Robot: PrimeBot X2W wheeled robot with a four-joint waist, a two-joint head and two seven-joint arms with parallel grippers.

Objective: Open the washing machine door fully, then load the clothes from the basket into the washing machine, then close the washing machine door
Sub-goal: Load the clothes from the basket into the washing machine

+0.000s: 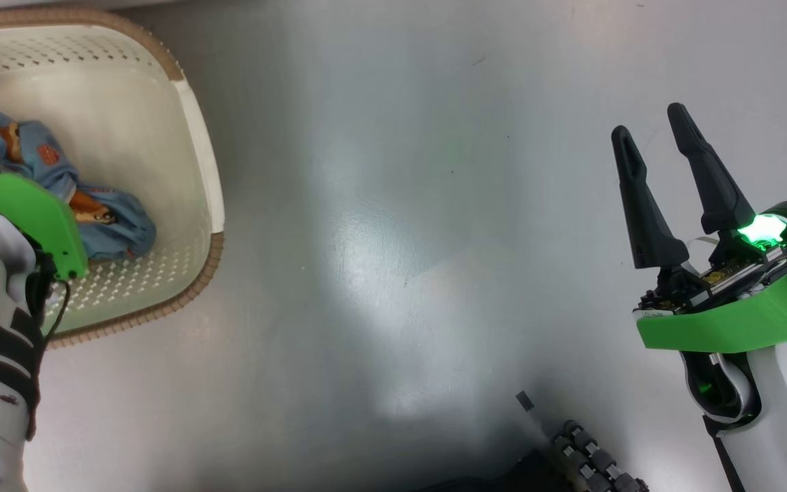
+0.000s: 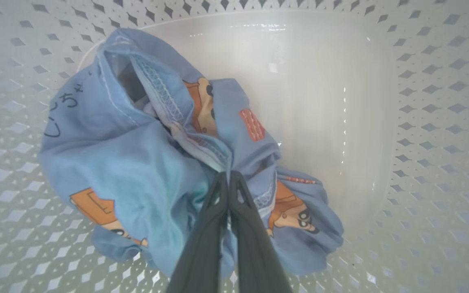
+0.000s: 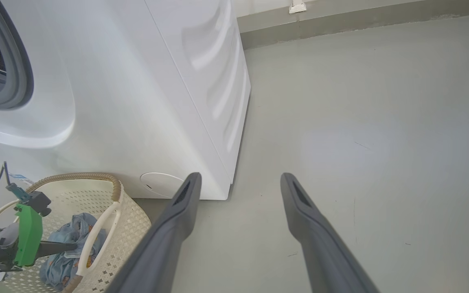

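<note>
Grey floor (image 1: 393,239) lies beneath wide right fingers (image 1: 643,205); left wrist view shows left fingers (image 2: 206,228) pinching clothes (image 2: 136,162) in basket (image 2: 442,122).

A wide stretch of floor (image 1: 393,205) lies free between the basket (image 1: 199,157) on the left and the right gripper (image 1: 650,121), whose fingers stand well apart over bare floor. The basket's walls hem in the left gripper (image 2: 229,176), its fingers pressed together on a fold of the clothes (image 2: 136,162). The clothes fill the left of the basket's bottom; the far and right parts lie free. The washing machine (image 3: 136,101) rises like a wall just beyond the basket. To its right the floor runs free.
</note>
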